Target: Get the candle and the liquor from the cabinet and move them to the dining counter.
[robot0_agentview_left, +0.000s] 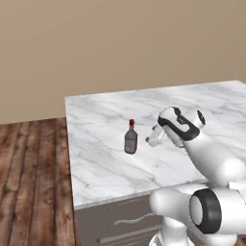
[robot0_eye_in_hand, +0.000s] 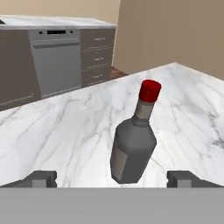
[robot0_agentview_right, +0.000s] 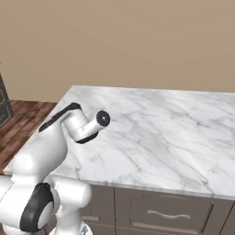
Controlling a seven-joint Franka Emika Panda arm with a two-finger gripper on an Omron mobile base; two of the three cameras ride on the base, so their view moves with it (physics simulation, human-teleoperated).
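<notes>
The liquor (robot0_agentview_left: 130,138), a small dark bottle with a red cap and grey label, stands upright on the white marble dining counter (robot0_agentview_left: 96,125) near its left end. In the hand view the liquor (robot0_eye_in_hand: 133,144) sits just ahead of my gripper (robot0_eye_in_hand: 111,179), centred between the two spread fingertips (robot0_eye_in_hand: 41,178). The gripper (robot0_agentview_left: 154,138) is open, a short way to the right of the bottle, and does not touch it. The candle is out of view.
Dark drawers with silver handles (robot0_agentview_right: 165,213) run under the counter's front edge. Wooden floor (robot0_agentview_left: 33,182) lies to the left of the counter. Far behind the bottle stands another counter with a grey dishwasher front (robot0_eye_in_hand: 57,61) and dark drawers.
</notes>
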